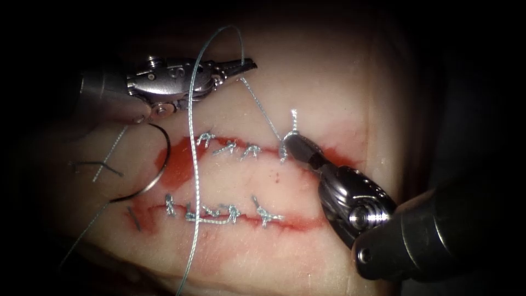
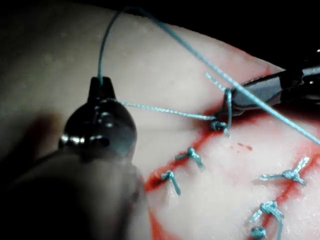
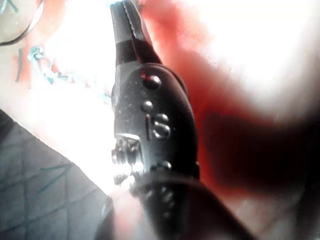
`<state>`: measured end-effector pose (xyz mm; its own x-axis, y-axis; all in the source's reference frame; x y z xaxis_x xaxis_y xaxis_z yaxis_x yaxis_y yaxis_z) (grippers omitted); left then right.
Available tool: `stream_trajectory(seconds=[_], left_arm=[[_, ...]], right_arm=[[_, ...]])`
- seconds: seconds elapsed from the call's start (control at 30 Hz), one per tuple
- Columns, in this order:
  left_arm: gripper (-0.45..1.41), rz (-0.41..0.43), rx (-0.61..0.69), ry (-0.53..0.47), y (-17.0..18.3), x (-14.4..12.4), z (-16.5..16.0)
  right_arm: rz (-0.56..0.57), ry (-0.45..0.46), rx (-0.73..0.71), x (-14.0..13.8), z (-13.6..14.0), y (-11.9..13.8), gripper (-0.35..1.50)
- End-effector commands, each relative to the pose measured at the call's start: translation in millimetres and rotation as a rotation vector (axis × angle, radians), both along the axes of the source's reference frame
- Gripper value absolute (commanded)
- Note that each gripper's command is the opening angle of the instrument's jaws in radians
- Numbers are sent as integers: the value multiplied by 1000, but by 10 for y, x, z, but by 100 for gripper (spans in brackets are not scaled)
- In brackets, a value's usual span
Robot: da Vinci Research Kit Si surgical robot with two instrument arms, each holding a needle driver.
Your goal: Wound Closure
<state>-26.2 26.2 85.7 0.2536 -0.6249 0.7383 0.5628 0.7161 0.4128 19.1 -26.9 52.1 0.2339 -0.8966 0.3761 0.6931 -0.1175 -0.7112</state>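
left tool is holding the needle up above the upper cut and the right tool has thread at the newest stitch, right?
Not quite. The left tool holds thread, not the needle. The endoscope view shows the needle lying free on the tissue left of the cuts. The right tool does grip thread at the newest stitch.

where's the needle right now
In the endoscope view the needle lies free on the tissue at the left end of the upper cut, just below the left tool; neither tool holds it.
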Motion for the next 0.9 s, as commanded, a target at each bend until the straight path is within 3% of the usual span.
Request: stream_trajectory(seconds=[0.03,0.17,0.27,0.43,0.7,0.9], left_arm=[[-45,0,-4,1,7,-7,6],[-45,2,-21,16,31,-19,15],[-45,23,-31,15,43,-33,24],[-45,70,-60,48,53,-51,41],[-45,115,-84,119,81,-73,71],[-45,109,-74,116,111,-87,75]], right_arm=[[-29,17,-9,7,9,-7,-35],[-176,71,-51,15,14,-19,-35],[-301,63,-37,18,18,-29,-35],[-403,38,-14,18,24,-42,-35],[-381,-34,3,22,19,-51,-35],[-297,-25,6,6,7,-41,-35]])
